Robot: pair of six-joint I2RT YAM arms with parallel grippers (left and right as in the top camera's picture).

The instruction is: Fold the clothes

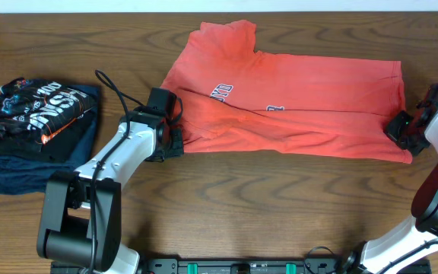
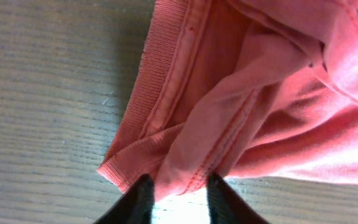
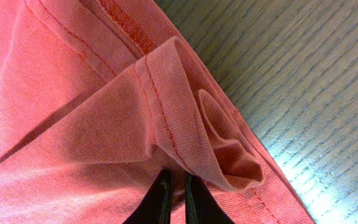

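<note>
The clothes, one orange-red T-shirt [image 1: 287,99] with white lettering, lie doubled over across the back middle of the table, collar at the back left. My left gripper [image 1: 172,139] is at the shirt's front left corner. In the left wrist view a thick fold of hem [image 2: 185,168] lies at my gripper's [image 2: 178,185] fingertips, which stay a little apart. My right gripper [image 1: 398,129] is at the shirt's front right corner. In the right wrist view it [image 3: 178,182] is shut on the cloth [image 3: 73,93] beside a rolled-up corner [image 3: 229,146].
A stack of folded black and navy garments [image 1: 40,125] with white print lies at the left. The wooden table [image 1: 265,205] shows bare in front of the shirt. A black cable [image 1: 116,91] runs from the left arm.
</note>
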